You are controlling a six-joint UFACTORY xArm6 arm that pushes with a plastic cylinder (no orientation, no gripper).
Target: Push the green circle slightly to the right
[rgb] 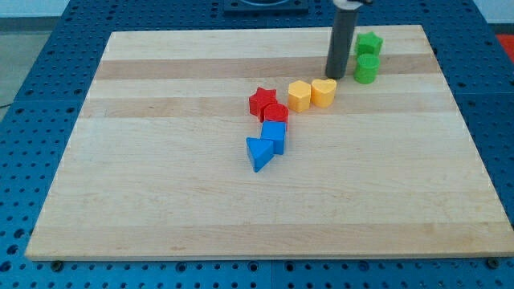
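Note:
The green circle (366, 68) is a short green cylinder near the view's top right of the wooden board. A green star-like block (369, 43) stands just above it, touching or nearly so. My tip (335, 77) is the lower end of the dark rod, which comes down from the view's top. It rests on the board just left of the green circle, with a small gap between them. The tip is also just above the yellow heart (324, 91).
A yellow hexagon (299, 95) sits left of the heart. A red star (261, 102) and a red block (275, 114) lie near mid-board, with a blue block (275, 136) and a blue triangle (258, 153) below them. The board (161, 177) lies on a blue perforated table.

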